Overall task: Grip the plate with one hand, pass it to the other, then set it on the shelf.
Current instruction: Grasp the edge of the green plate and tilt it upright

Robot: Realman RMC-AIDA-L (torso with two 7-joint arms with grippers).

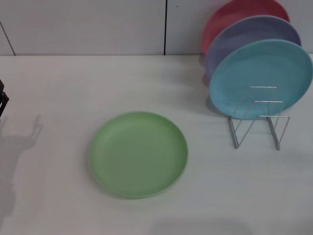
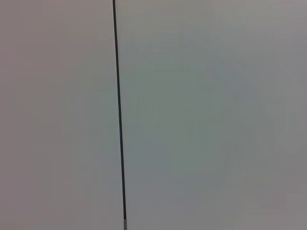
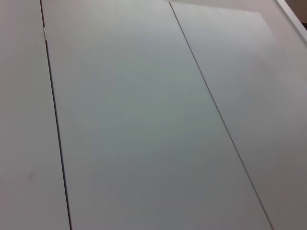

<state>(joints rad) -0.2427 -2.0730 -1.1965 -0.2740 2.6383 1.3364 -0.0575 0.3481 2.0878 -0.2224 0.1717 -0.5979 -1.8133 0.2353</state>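
Observation:
The light-green plate lies flat on the white table, a little left of the middle in the head view. The silver wire shelf stands at the right; its front slots are bare. A small black part of my left gripper shows at the far left edge, well away from the plate and above the table. My right gripper is out of view. Both wrist views show only pale wall panels with dark seams.
A turquoise plate, a lavender plate and a red plate stand upright in the back slots of the shelf. A pale panelled wall runs behind the table. The arm's shadow falls at the left.

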